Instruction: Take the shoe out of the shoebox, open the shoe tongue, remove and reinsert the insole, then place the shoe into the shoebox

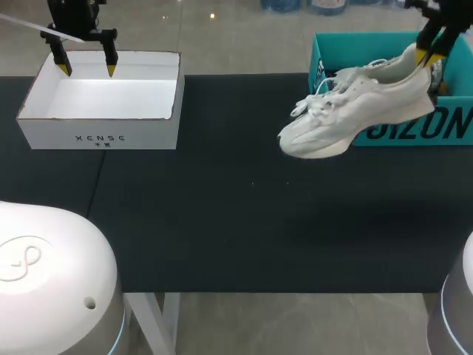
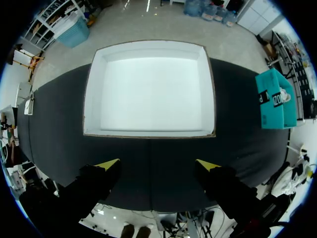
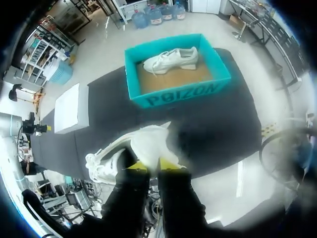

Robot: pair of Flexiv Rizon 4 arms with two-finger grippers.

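ok so the right gripper (image 1: 426, 54) pinches the sneaker (image 1: 355, 111) by its heel so it dangles clear of the teal shoebox (image 1: 451, 127); left gripper (image 1: 87, 69) hovers over the white box (image 1: 103, 137), jaws spread.

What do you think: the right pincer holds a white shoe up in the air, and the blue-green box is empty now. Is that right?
Not quite. The right pincer does hold a white shoe up in the air, but the blue-green box is not empty: a second white shoe lies inside it. The right wrist view shows this.
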